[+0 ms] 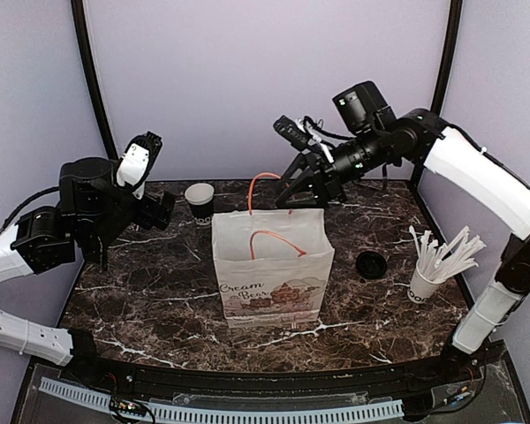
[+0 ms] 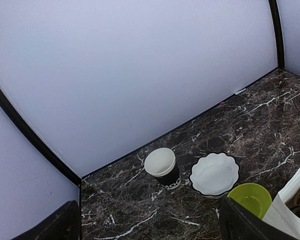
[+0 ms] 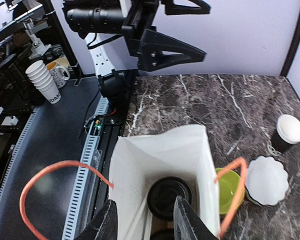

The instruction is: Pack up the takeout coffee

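The takeout coffee [image 3: 170, 197] sits in the bag [image 3: 160, 145] just beneath the right hand [image 3: 146, 202], fingers parted and empty; packing looks done.

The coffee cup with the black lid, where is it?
The takeout coffee sits inside the white paper bag at the centre; the right wrist view shows it just below the right gripper.

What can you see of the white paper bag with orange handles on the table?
The white paper bag stands upright and open-topped on the dark marble table. Its front carries brown lettering and a drawing. Two orange loop handles are fixed at its rim. At its bottom sits a cup with a black plastic lid. A lime green bowl lies close beside one wall. The right gripper hovers open just above its mouth.
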{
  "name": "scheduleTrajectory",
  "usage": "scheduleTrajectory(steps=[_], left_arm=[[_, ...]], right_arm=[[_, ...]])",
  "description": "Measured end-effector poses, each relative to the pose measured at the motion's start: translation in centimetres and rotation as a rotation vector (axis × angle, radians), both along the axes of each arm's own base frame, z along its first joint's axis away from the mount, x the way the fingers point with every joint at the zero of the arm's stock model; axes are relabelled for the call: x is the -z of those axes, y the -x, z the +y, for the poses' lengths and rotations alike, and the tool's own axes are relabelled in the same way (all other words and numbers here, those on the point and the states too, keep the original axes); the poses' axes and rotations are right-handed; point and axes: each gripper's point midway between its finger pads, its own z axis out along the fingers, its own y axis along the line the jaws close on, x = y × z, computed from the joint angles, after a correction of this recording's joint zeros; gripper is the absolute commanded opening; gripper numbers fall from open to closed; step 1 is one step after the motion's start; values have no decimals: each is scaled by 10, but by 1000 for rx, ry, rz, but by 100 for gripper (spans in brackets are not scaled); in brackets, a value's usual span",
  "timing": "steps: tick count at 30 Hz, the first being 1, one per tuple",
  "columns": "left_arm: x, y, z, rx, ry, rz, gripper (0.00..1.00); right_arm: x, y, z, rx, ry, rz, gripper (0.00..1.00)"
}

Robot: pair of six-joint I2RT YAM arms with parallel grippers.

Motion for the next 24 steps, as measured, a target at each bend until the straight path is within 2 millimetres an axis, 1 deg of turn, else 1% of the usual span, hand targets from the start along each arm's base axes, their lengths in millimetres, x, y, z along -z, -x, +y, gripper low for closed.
scheduleTrajectory(steps=[2, 3, 4, 5, 6, 8, 9, 10, 11, 13, 16, 19, 20, 21, 24], left_arm=[[1, 0, 0, -1, -2, 1, 99], [1, -1, 0, -4, -3, 3, 99], [2, -2, 1, -7, -3, 5, 99], [3, -4, 2, -11, -1, 8, 99], [5, -6, 4, -16, 4, 16, 99], [8, -13, 11, -35, 21, 35, 99], [10, -17, 15, -47, 31, 49, 99], [10, -22, 20, -61, 45, 59, 99], [11, -25, 24, -71, 56, 69, 99], [8, -31, 32, -88, 87, 78, 99], [4, -42, 41, -105, 134, 90, 99], [6, -53, 46, -116, 154, 119, 99], [9, -58, 46, -120, 154, 133, 99], [12, -62, 46, -121, 153, 144, 99], [24, -67, 42, -113, 146, 179, 99]], right_arm=[[-7, -13, -20, 60, -1, -40, 44], [-12, -19, -33, 95, -9, -65, 44], [-18, -22, -53, 144, -16, -98, 47], [-20, -28, -61, 172, -16, -102, 50], [-25, -38, -81, 238, -33, -138, 55], [-27, -52, -117, 368, -40, -179, 71], [-26, -58, -129, 425, -40, -181, 81], [-24, -67, -145, 496, -38, -195, 95], [-20, -78, -160, 568, -34, -198, 98], [-7, -99, -186, 711, -25, -190, 98], [19, -133, -232, 943, 7, -164, 99], [37, -162, -285, 1211, 31, -156, 98], [38, -167, -299, 1289, 34, -162, 98], [38, -170, -307, 1333, 33, -170, 98], [21, -174, -326, 1444, -6, -222, 99]])
